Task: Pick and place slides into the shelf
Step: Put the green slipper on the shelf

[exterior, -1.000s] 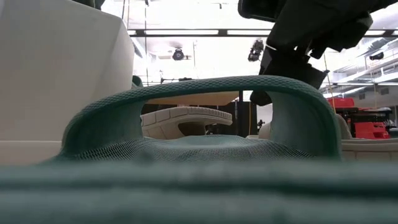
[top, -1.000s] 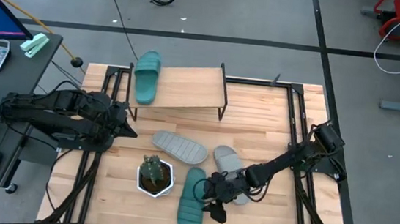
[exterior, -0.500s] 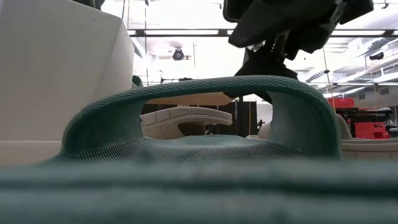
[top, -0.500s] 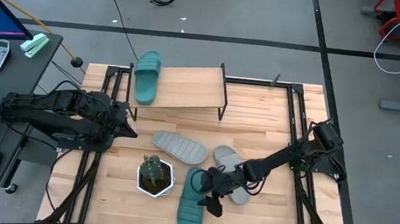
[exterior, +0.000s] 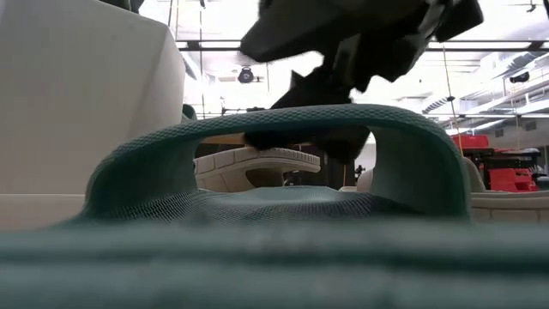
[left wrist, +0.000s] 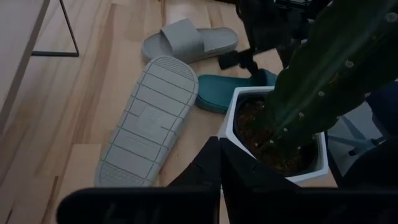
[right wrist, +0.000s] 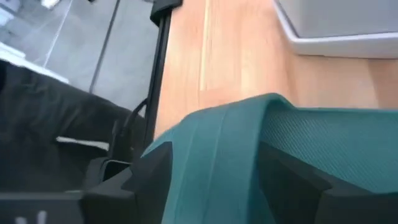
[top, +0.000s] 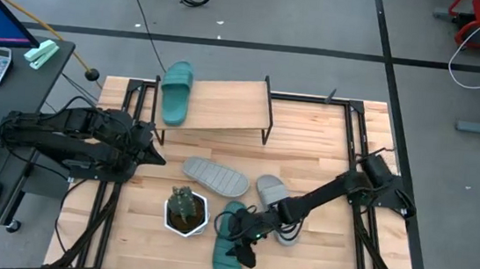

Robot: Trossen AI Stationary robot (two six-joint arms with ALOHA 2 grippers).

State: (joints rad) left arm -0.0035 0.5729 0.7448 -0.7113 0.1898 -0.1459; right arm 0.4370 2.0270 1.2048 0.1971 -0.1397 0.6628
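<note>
Since a second ago: right arm swung inward and down, right gripper [top: 243, 241] shifted from beside the upright grey slide to directly over the strap of the near teal slide [top: 229, 244]; left arm unchanged. Shelf [top: 225, 105] at the far edge of the table [top: 327, 152], top board bare except for the other teal slide [top: 176, 91] lying on its left end, toe pointing away. Three slides left on the tabletop: one grey, sole up [top: 216, 176], mid-table; one grey, upright [top: 274, 193], just right of it; near teal slide at the front edge, just right of the potted plant [top: 187, 211]. Key relation: near teal slide directly beneath the right gripper, long axis running front to back, strap crossing it left to right. Right wrist view: dark fingers [right wrist: 149, 171] spread, one on each side of the teal strap [right wrist: 249, 143], straddling rather than clamping; not yet pinched, nothing held. Low view agrees: dark gripper mass right at the strap arch [exterior: 283, 124], contact not resolvable. Right arm plainly the nearer one. Left gripper [top: 152, 148] parked near the left table edge, fingers closed, empty, well apart from every slide. Judgement: grasp step at hand; closing across the strap, then lift and carry far-left toward the shelf's free span. Plant pot close on the left, little clearance that side.
</note>
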